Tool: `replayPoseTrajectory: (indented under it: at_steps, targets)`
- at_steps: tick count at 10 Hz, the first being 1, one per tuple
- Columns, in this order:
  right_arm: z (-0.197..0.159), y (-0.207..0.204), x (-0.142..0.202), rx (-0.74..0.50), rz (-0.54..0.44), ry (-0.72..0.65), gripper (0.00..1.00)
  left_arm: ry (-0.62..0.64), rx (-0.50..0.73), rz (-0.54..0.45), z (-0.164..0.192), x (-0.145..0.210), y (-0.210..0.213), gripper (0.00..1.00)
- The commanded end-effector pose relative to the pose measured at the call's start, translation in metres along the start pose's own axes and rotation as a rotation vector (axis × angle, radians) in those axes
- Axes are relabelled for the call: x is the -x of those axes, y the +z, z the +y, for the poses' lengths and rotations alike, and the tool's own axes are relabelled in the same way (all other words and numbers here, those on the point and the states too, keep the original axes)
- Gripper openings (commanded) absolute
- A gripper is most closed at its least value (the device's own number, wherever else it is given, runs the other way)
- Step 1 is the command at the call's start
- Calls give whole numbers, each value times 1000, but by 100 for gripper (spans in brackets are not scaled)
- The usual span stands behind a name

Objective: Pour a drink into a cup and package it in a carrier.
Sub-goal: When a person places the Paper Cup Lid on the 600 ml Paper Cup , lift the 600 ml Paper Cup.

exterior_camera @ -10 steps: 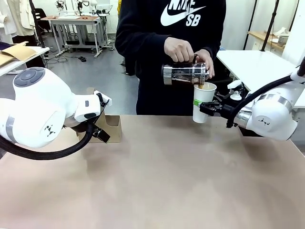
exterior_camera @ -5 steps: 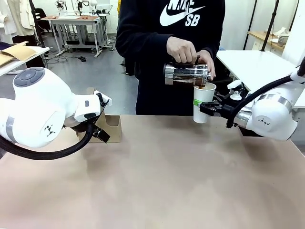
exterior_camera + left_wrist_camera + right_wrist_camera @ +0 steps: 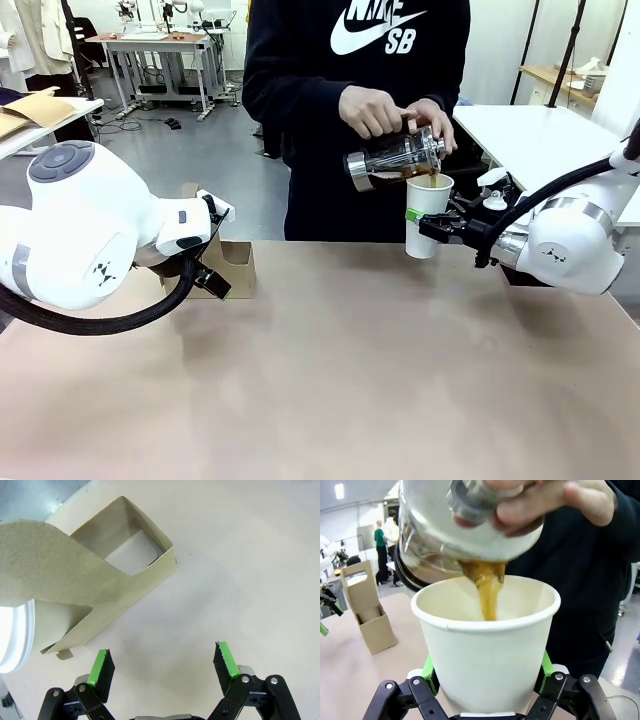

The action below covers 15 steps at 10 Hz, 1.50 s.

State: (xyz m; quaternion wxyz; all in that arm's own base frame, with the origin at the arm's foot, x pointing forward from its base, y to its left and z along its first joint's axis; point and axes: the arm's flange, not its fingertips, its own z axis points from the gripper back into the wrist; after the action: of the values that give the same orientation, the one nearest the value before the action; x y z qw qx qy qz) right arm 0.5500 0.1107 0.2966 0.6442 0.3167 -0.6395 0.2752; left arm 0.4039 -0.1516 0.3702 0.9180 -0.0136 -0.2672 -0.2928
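Vessel (image 3: pixel 393 158) now aslant, mouth above cup (image 3: pixel 428 215)

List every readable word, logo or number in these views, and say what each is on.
"SB", below a swoosh and a "NIKE" clipped by the picture's top edge: white print on the person's black sweatshirt.
The cup: plain white, no print to read.
The carrier: bare cardboard, no print to read.
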Motion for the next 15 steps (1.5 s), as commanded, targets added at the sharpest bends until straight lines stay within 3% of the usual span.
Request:
replayPoseTrajectory:
  at_steps: [1,15]
  targets:
    - [2,-1,-4,8,-10,0,86,0,1,-1,0,0,0,100]
    - [2,-1,-4,8,-10,0,86,0,1,-1,0,0,0,100]
